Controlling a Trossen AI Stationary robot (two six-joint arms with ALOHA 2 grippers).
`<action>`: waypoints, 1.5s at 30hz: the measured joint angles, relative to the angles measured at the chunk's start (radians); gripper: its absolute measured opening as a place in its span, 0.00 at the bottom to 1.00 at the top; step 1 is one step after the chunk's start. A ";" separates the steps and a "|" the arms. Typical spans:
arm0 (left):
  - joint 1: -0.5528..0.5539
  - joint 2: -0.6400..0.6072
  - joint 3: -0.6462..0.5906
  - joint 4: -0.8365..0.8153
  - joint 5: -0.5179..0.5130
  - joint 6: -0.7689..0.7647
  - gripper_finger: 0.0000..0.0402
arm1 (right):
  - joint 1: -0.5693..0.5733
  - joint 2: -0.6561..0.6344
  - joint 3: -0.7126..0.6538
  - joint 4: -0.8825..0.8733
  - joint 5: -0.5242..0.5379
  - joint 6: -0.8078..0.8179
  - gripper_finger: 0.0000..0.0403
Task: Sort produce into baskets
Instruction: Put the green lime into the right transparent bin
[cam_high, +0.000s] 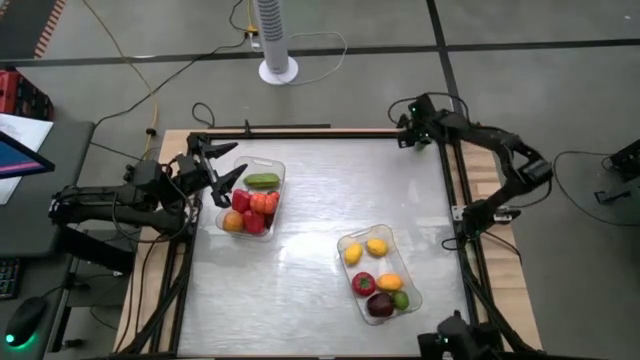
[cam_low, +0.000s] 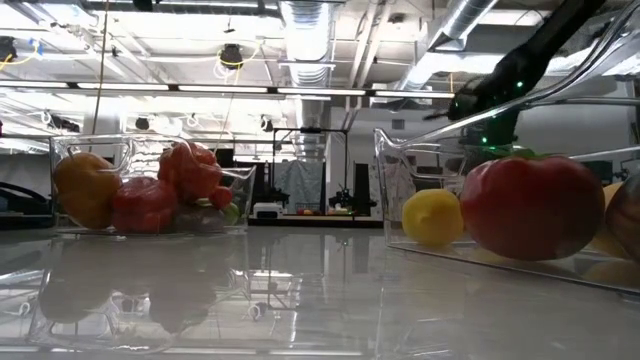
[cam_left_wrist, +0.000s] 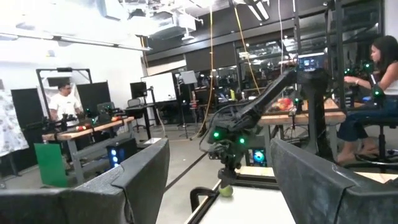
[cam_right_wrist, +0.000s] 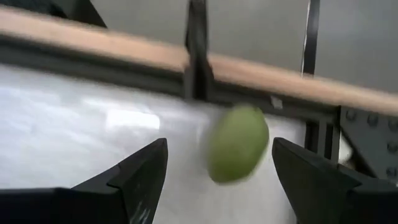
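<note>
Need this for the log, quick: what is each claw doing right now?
Left claw: open, empty, above the basket at the table's left side.
Right claw: open, holding nothing, at the far right corner, a green fruit just ahead of it.

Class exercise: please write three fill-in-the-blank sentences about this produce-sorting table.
1. ____ clear plastic rectangular trays hold toy produce.
2. The right end effector is open before a small oval ____ fruit.
3. The long green cucumber-like piece lies in the tray beside the ____ arm's end effector.
Missing words: two; green; left.

Left end effector (cam_high: 222, 166) open, right end effector (cam_high: 404, 127) open, only the left raised
</note>
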 joint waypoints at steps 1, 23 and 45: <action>0.000 0.000 0.000 -0.002 0.000 0.000 0.66 | -0.013 0.020 0.015 -0.036 -0.017 0.000 0.78; 0.000 0.000 0.000 -0.004 -0.010 0.023 0.66 | -0.060 0.230 0.080 0.028 -0.054 -0.108 0.71; 0.000 0.000 0.000 -0.001 -0.018 0.031 0.66 | -0.057 0.201 0.082 0.033 -0.066 -0.248 0.14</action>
